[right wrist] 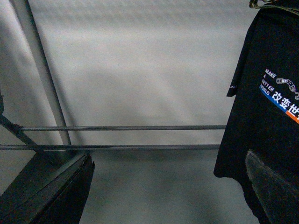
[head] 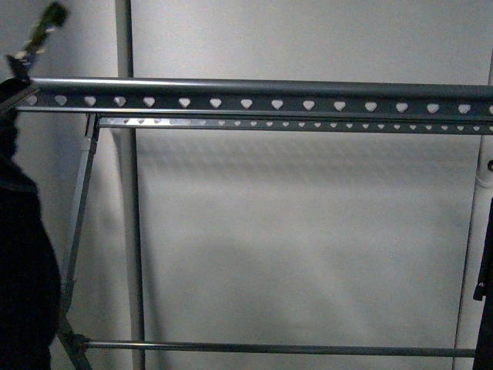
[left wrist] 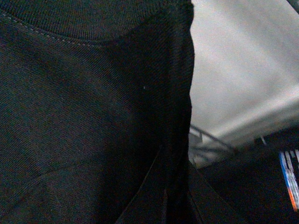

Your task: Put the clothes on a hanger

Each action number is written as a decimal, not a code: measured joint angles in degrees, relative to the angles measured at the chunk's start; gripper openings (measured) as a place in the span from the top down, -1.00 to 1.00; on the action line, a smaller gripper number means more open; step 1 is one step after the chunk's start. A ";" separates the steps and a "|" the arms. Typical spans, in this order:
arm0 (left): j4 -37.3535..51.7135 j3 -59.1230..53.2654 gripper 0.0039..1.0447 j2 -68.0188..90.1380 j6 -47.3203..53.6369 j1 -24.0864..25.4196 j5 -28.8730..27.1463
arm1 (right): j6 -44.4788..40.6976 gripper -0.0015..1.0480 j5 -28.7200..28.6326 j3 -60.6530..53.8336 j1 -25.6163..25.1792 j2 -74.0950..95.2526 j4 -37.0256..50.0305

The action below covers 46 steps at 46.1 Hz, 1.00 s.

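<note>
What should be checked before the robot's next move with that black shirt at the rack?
1. Hanger hook seated on the top rail: cannot tell; it shows blurred above the rail's left end.
2. Free rail space: ok; the heart holes across the front view are bare.
3. Left end effector's grip: cannot tell; black fabric fills its wrist view.
4. Right end effector free: ok; open, holding nothing.
5. Printed T-shirt hanging straight: ok.
</note>
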 joint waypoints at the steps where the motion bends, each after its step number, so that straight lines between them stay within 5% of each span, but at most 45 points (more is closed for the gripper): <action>1: -0.74 0.00 0.92 -0.59 2.12 -1.20 2.05 | 0.00 -0.86 0.00 0.00 0.00 0.00 0.00; 6: -2.95 0.00 0.92 -2.14 9.03 -4.09 9.99 | 0.00 -0.85 0.00 0.00 0.00 0.00 0.00; 11: -10.91 0.22 0.92 -3.23 25.55 -6.25 26.60 | 0.00 -0.86 -0.02 0.00 0.00 0.00 0.00; 19: -22.23 4.96 0.92 -0.52 46.03 -4.52 37.68 | 0.00 -0.85 0.00 0.00 0.00 0.00 0.00; 35: -35.10 21.00 0.92 14.08 98.44 -2.21 37.05 | 0.00 -0.86 0.00 0.00 0.00 0.00 0.00; 46: -22.95 20.79 0.92 17.88 111.73 -6.34 34.82 | 0.00 -0.86 0.00 0.00 0.00 0.00 0.00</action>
